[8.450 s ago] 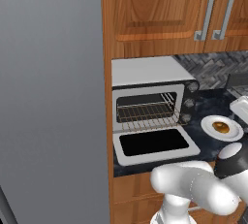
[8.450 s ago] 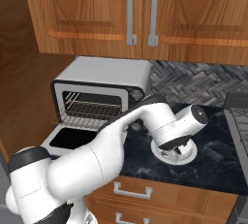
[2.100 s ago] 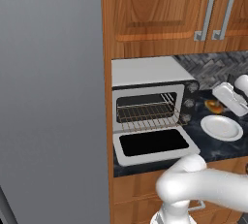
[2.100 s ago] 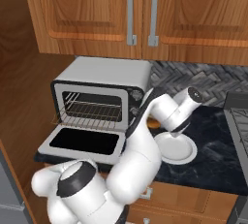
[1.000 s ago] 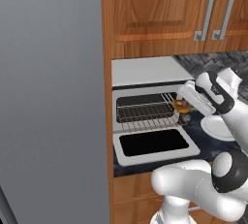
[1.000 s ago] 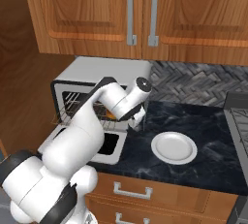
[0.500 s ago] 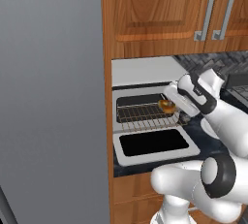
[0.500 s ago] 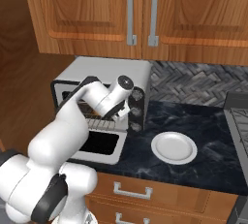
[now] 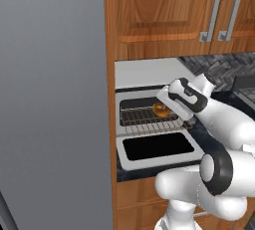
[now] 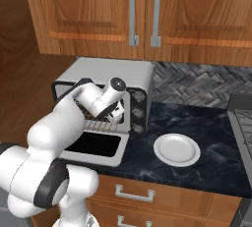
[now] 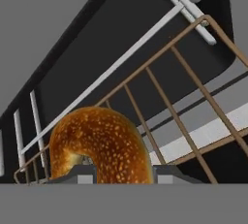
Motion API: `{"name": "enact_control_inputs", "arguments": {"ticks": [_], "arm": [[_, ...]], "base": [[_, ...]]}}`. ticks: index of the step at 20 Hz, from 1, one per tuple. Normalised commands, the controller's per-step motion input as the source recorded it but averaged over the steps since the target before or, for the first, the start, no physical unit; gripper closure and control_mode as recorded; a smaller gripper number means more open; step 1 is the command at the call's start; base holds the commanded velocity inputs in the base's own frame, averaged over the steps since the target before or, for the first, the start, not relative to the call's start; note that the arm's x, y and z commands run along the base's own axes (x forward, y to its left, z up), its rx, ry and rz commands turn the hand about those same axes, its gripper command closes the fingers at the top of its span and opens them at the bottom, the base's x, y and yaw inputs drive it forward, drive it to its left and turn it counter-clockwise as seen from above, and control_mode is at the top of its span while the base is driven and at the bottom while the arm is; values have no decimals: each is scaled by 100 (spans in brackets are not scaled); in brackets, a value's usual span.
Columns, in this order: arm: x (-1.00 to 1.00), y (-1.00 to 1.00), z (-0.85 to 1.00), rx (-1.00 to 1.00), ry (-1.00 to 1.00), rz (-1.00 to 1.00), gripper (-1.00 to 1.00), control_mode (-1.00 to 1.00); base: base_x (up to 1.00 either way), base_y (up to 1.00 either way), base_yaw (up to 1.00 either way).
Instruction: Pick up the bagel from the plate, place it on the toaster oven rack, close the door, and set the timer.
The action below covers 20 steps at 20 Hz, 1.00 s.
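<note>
the arm bends over the open door point(image 9: 158, 149) into the toaster oven point(image 10: 106, 80); its pincer point(image 9: 162, 105) grips the bagel point(image 9: 160, 108) just above the rack point(image 9: 149, 120).

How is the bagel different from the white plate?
The bagel is golden-brown with speckles, while the plate is plain white. The bagel is a thick ring, far smaller than the plate, which is flat and wide. The bagel is held in the gripper over the rack inside the toaster oven; the plate lies bare on the counter. Both are round.
</note>
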Motion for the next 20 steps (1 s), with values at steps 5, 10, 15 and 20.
{"name": "enact_control_inputs", "arguments": {"ticks": [5,10,15,20], "arm": [[16,11,-38,0,0,0,100,-100],[4,8,-32,0,0,0,100,-100],[0,8,-27,-1,0,0,-100,-100],[-3,2,2,0,-3,0,-100,-100]], "base": [[0,0,0],[0,0,0],[0,0,0],[0,0,0]]}}
